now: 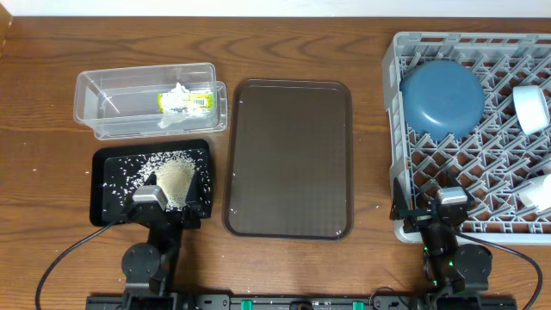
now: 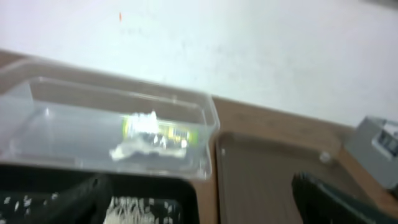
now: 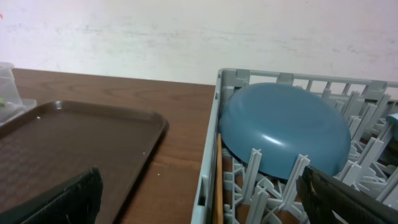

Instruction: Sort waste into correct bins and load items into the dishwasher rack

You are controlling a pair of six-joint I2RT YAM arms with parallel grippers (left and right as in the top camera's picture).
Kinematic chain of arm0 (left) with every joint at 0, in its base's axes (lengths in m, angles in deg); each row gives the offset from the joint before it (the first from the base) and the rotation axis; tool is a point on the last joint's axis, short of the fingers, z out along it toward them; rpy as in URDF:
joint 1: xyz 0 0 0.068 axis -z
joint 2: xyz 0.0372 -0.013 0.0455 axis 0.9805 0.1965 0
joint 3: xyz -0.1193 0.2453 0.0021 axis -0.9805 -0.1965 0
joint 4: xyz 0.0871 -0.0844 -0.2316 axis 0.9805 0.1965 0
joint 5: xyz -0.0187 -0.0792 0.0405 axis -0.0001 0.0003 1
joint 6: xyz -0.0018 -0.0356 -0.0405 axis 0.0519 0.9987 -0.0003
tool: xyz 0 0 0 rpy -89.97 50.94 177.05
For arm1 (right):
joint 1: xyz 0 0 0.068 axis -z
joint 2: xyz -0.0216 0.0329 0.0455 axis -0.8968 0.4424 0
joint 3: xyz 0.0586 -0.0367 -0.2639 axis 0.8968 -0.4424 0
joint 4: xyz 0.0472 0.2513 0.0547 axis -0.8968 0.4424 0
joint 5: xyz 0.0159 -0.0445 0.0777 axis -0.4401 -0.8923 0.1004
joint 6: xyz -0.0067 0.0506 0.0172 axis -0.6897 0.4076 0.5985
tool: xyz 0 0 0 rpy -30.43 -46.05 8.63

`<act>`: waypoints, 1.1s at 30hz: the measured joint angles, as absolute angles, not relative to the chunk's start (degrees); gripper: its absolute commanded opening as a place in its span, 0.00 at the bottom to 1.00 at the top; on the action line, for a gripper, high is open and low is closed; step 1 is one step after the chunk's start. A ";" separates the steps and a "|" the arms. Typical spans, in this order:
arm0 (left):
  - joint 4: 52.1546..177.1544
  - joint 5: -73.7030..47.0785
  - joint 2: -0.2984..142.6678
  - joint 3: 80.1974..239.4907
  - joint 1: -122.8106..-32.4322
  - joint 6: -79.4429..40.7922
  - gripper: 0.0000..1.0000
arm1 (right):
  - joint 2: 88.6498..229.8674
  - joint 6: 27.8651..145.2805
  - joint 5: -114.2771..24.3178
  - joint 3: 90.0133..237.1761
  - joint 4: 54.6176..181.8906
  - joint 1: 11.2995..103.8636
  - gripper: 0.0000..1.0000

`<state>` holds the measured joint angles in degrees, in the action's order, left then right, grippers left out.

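Two arms stand at the near edge of a brown wood-grain surface (image 1: 344,43), which runs back to a plain white wall (image 3: 186,31). At the left a clear plastic rectangular tub (image 1: 95,99) holds a yellow-green printed wrapper (image 1: 194,102) and crumpled white tissue (image 1: 176,91). Just in front of it, a shallow black rectangular tray (image 1: 102,207) carries loose white-beige rice grains (image 1: 172,172). The left hand (image 1: 153,196) hangs over this tray, fingers spread wide and gripping nothing. A large dark brown serving tray (image 1: 288,155) lies mid-surface. At the right, a large square grey plastic lattice rack (image 1: 400,129) holds a round blue-grey dish (image 1: 441,95), a pale cup (image 1: 532,108) and a wooden chopstick (image 3: 218,180). The right hand (image 1: 450,202) sits at its near-left corner, also wide and bare
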<state>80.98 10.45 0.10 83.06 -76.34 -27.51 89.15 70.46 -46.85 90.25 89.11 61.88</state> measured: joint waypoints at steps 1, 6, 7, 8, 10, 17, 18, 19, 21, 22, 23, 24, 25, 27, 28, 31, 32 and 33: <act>79.48 10.47 0.12 81.99 -76.34 -27.55 0.95 | 89.15 70.46 -46.85 90.25 89.11 61.88 0.99; 81.68 10.88 0.14 80.79 -76.34 -27.60 0.95 | 89.15 70.46 -46.85 90.23 89.09 61.88 0.99; 81.71 10.88 0.14 80.81 -76.34 -27.60 0.95 | 89.15 70.46 -46.85 90.23 89.09 61.88 0.99; 81.71 10.88 0.14 80.81 -76.34 -27.62 0.96 | 89.15 70.46 -46.85 90.23 89.09 61.88 0.99; 81.73 10.88 0.14 80.81 -76.34 -27.77 0.95 | 89.15 70.46 -46.85 90.23 89.09 61.88 0.99; 81.73 10.88 0.14 80.81 -76.34 -28.01 0.95 | 89.15 70.46 -46.85 90.23 89.09 61.88 0.99; 81.73 10.88 0.14 80.81 -76.34 -28.04 0.95 | 89.15 70.46 -46.85 90.23 89.09 61.88 0.99; 81.73 10.88 0.14 80.81 -76.34 -28.19 0.95 | 89.15 70.46 -46.85 90.23 89.09 61.88 0.99; 81.73 10.88 0.14 80.81 -76.34 -28.25 0.96 | 89.15 70.46 -46.85 90.23 89.09 61.88 0.99; 81.73 10.88 0.14 80.81 -76.34 -28.41 0.95 | 89.15 70.46 -46.85 90.23 89.09 61.88 0.99; 81.73 10.88 0.14 80.81 -76.34 -28.41 0.95 | 89.15 70.46 -46.85 90.23 89.09 61.88 0.99; 81.73 10.88 0.14 80.81 -76.34 -28.43 0.95 | 89.15 70.46 -46.85 90.23 89.09 61.88 0.99; 81.73 10.88 0.14 80.81 -76.34 -28.43 0.95 | 89.15 70.46 -46.85 90.23 89.09 61.88 0.99; 81.73 10.88 0.14 80.81 -76.34 -28.43 0.95 | 89.15 70.46 -46.85 90.23 89.09 61.88 0.99; 81.73 10.88 0.14 80.81 -76.34 -28.43 0.96 | 89.15 70.46 -46.85 90.23 89.09 61.88 0.99; 81.73 10.88 0.14 80.81 -76.34 -28.43 0.95 | 89.15 70.46 -46.85 90.23 89.09 61.88 0.99; 81.73 10.88 0.14 80.81 -76.34 -28.43 0.95 | 89.15 70.46 -46.85 90.23 89.09 61.88 0.99; 81.73 10.88 0.14 80.81 -76.34 -28.43 0.95 | 89.15 70.46 -46.85 90.23 89.09 61.88 0.99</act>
